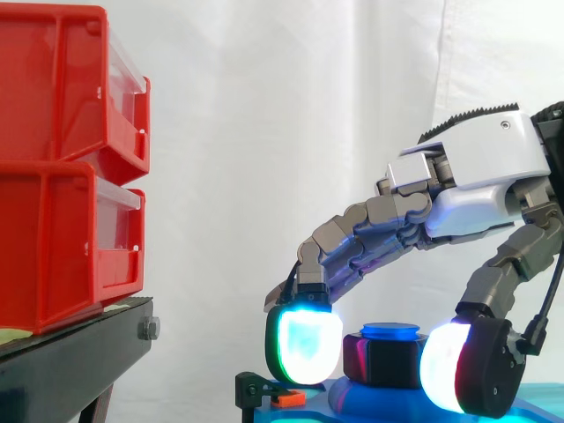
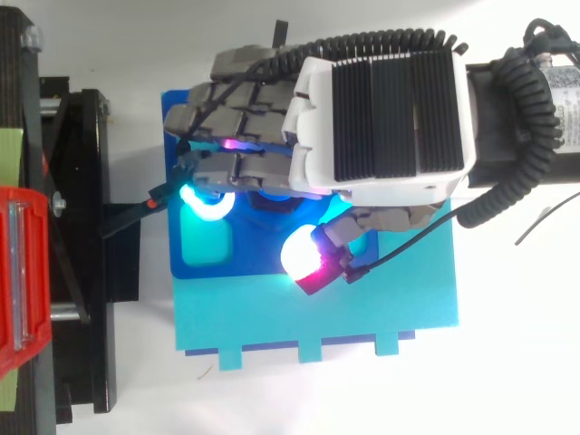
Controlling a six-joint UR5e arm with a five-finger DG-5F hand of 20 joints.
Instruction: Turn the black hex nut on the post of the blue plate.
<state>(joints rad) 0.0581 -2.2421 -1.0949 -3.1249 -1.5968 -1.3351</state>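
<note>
"Black hex nut [image 1: 381, 359], where is it? Quick."

"Big stuff first. White curtain [image 1: 264, 132] hangs behind everything. Red bins [image 1: 62, 167], two stacked, sit on the black stand [image 1: 79, 361] at the side view's left, well apart from my hand [image 1: 480, 172]."

"Plate?"

"A cyan board [image 2: 381, 313] lies flat on the white worktop [image 2: 507, 381]. The blue plate [image 2: 249, 265] lies on its left part, just beside the stand."

"And the hand?"

"It comes in from the right with the palm above the plate. The fingers are arched down and curled round the nut. My finger pad [image 1: 304, 345] glows cyan-white a little off the nut's left side. My thumb pad [image 1: 445, 366] is at its right, white, with a red edge in the top view. Both stand well apart, with the nut between them."

"So the nut?"

"It's low on the blue plate, on the post [image 1: 390, 331], between those two pads. The post's blue top sticks out just above it."

"Anything smaller?"

"A black bracket [image 1: 251, 388] at the plate's left edge, carrying an orange bit [image 1: 288, 398], just below my finger pad."
</note>
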